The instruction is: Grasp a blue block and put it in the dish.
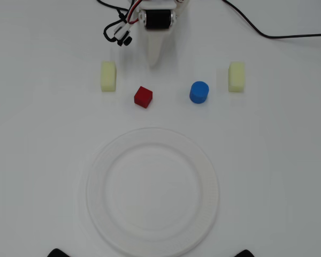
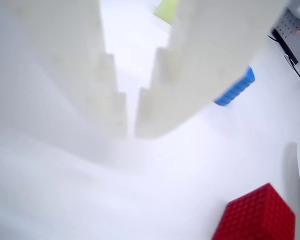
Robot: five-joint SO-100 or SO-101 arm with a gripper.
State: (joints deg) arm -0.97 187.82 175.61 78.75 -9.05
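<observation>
End effector (image 2: 131, 131) nearly closed, empty, above white table (image 1: 289, 160).

Your white surface (image 1: 289, 176) carries the dish (image 1: 96, 176) nearest the overhead view's bottom edge. Above it you have a row: a pale yellow block (image 1: 108, 76), the red cube (image 1: 143, 97), the blue block (image 1: 199, 92), another yellow block (image 1: 236, 76), all apart.
</observation>
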